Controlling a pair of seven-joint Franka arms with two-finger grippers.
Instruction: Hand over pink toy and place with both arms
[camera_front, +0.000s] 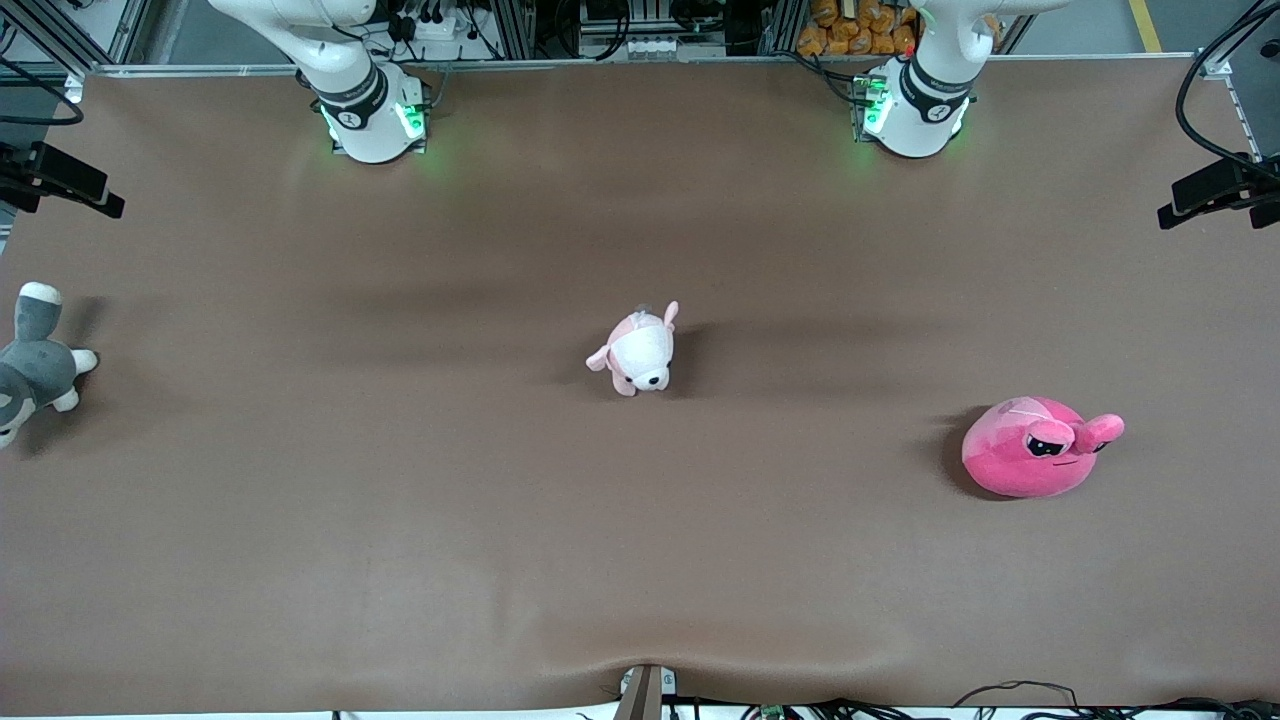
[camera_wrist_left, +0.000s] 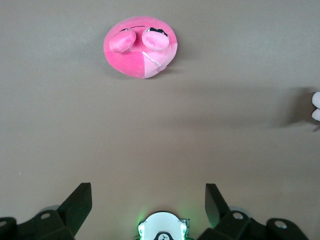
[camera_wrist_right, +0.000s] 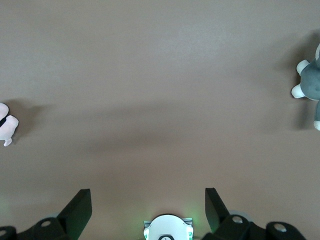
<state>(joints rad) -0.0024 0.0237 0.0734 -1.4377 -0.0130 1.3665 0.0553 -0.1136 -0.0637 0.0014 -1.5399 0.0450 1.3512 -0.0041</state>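
A: Where's the pink toy (camera_front: 1040, 447)?
B: Alone on the brown surface (camera_front: 400, 520), at the left arm's end, nearer the front camera than the puppy (camera_front: 638, 350) at mid-surface.
A: And the jaws?
B: Left gripper (camera_wrist_left: 148, 202) and right gripper (camera_wrist_right: 148, 205) both hang high over the surface, jaws wide apart, holding nothing. A grey plush (camera_front: 32, 365) lies at the right arm's end.

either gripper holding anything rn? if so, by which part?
Nothing held. Left gripper and right gripper are both open and empty, up over bare table; the pink toy lies untouched.
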